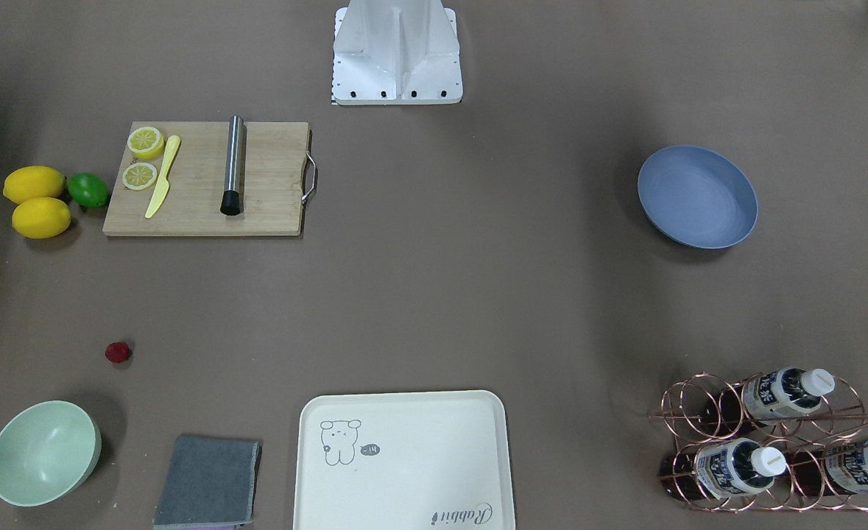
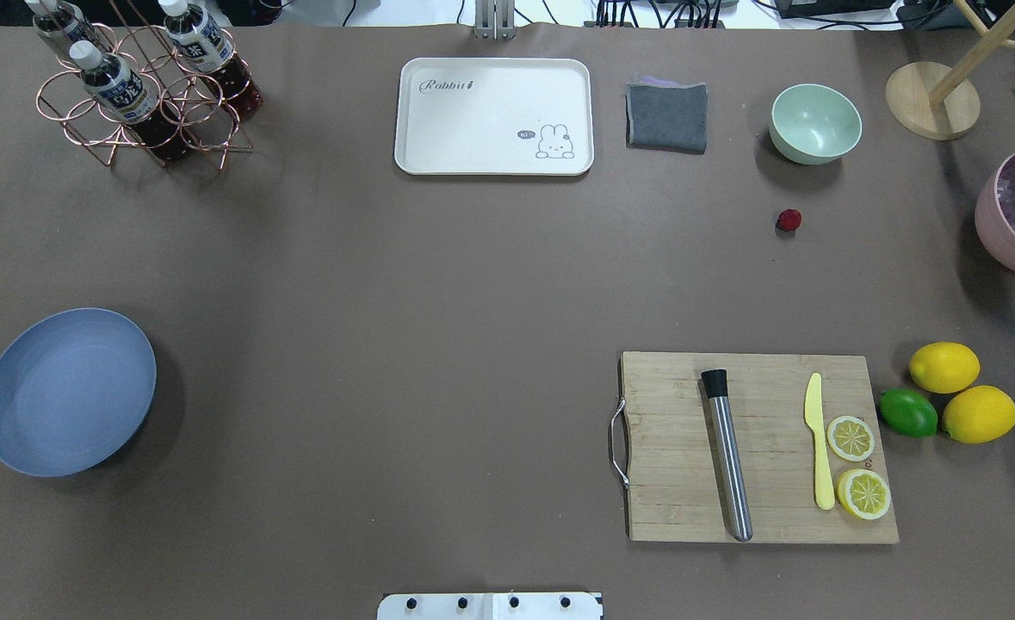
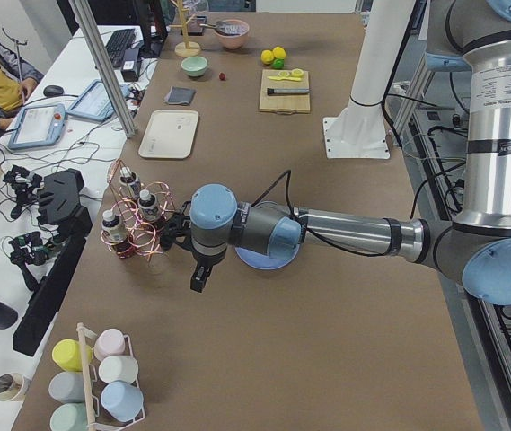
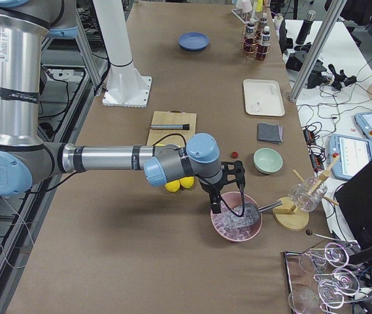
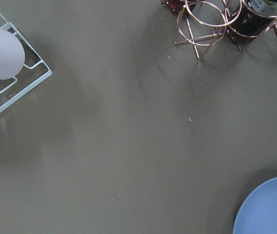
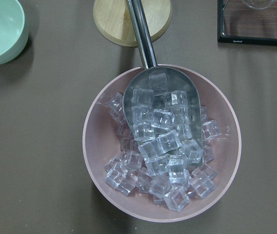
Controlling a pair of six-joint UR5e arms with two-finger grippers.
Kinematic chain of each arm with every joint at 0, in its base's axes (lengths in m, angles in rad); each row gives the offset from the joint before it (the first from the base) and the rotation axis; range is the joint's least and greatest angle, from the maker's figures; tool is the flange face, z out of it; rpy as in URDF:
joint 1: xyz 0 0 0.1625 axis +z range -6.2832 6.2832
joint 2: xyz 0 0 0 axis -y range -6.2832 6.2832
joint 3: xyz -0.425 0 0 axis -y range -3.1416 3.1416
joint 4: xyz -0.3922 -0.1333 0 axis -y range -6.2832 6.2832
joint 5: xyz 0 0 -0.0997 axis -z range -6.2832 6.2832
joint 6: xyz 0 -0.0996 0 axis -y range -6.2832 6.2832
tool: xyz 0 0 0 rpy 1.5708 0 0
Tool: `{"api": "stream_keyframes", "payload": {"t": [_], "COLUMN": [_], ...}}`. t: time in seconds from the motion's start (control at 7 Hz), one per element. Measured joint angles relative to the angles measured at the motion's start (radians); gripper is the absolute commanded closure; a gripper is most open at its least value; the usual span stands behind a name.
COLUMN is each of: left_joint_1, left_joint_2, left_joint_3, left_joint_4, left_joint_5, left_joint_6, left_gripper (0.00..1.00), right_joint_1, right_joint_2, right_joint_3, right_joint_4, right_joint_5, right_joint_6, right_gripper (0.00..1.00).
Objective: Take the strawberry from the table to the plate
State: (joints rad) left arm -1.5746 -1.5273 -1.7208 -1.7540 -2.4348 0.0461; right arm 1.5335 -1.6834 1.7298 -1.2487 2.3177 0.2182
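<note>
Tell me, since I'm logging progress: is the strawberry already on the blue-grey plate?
No, the strawberry lies on the table near the pale green bowl, on the opposite side from the plate.

The worktop is evenly lit from above; soft, broad shadows are cast beside the plate and green bowl. All views are rendered in sharp focus.

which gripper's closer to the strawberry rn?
Right. Right gripper hangs over the pink ice bowl, near the strawberry; left gripper is at the opposite end, by the copper bottle rack.
</note>
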Motion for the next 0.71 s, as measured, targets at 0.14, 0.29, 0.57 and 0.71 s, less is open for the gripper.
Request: {"api": "stream_keyframes", "payload": {"t": [0.14, 0.29, 0.57, 0.71], "left_joint_1": [0.003, 0.005, 0.026, 0.051], "left_joint_2": [0.002, 0.002, 0.002, 0.007], "left_joint_3": [-0.002, -0.005, -0.015, -0.017], "left_joint_4": [-0.001, -0.002, -0.022, -0.062], "left_joint_5": [-0.003, -0.005, -0.006, -0.005], "left_joint_6": [-0.011, -0.018, -0.053, -0.1], "left_gripper": [0.03, 0.03, 0.03, 0.03], "right_joint_1": [-0.002, -0.005, -0.022, -0.033], "right_joint_2": [0.0, 0.0, 0.013, 0.025], "right_joint_3": [0.001, 0.003, 0.005, 0.006], "right_joint_4": [0.0, 0.0, 0.0, 0.0], "right_joint_5": [0.0, 0.003, 0.006, 0.006], "right_joint_6": [0.0, 0.0, 0.005, 0.012], "right_gripper": [0.0, 0.0, 0.0, 0.0]}}
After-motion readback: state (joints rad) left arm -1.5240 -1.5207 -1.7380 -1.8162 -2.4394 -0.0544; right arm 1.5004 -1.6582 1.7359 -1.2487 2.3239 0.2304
